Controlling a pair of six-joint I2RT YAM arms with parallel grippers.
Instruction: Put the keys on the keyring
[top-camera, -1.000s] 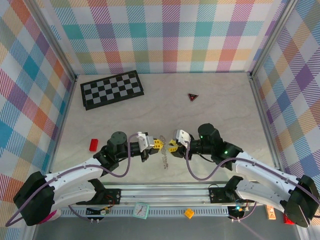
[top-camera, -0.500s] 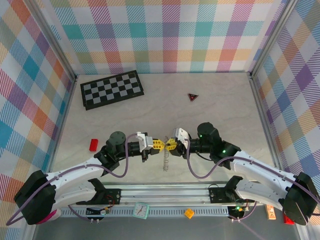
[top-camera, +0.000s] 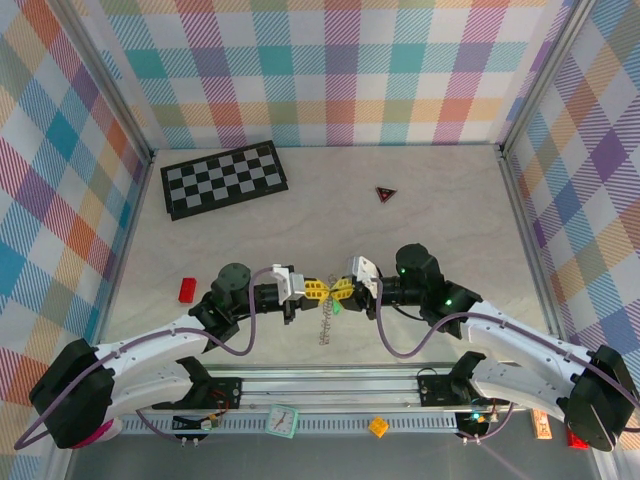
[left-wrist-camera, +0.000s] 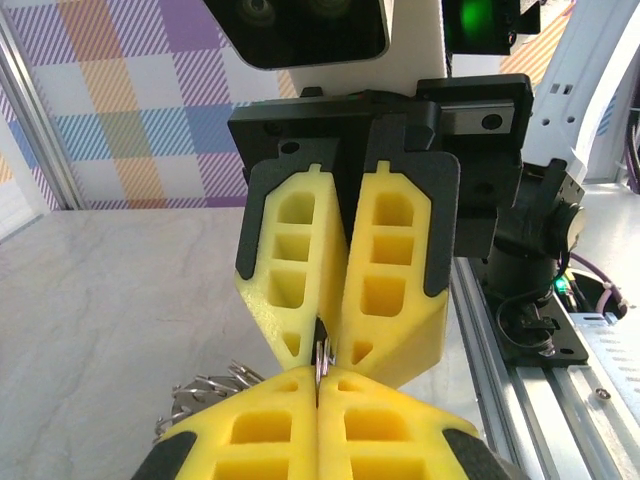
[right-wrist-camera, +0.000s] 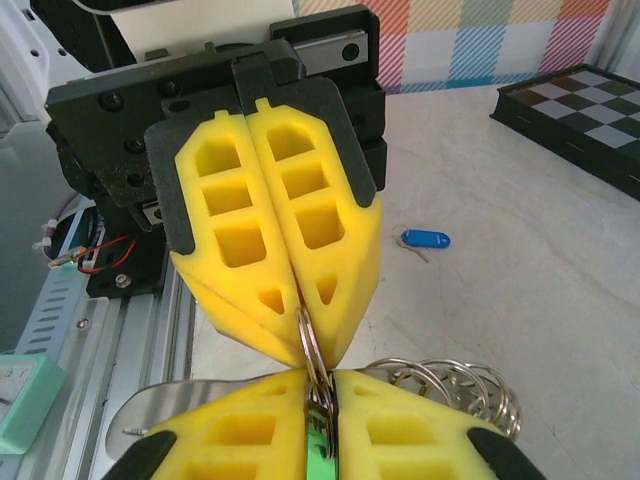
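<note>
1 keyring (top-camera: 327, 322), hanging where left gripper (top-camera: 322, 290) and right gripper (top-camera: 341, 291) meet tip to tip, both clamped on its wire. 2 keys: green key (right-wrist-camera: 318, 447) pinched between right's pads with the keyring, blue key (right-wrist-camera: 425, 239) flat on the table (top-camera: 430, 220) near the keyring, not touching. Open tabletop from keyring to 1 checkerboard (top-camera: 224, 179) and 1 dark triangle (top-camera: 386, 193). 1 red block (top-camera: 187, 289) left of keyring.

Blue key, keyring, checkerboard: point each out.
blue key (right-wrist-camera: 425, 239), right wrist view, on its blue plastic head.
keyring (right-wrist-camera: 480, 392), right wrist view, on the silvery loops at lower right.
checkerboard (top-camera: 225, 179), top external view, middle of the board.
</note>
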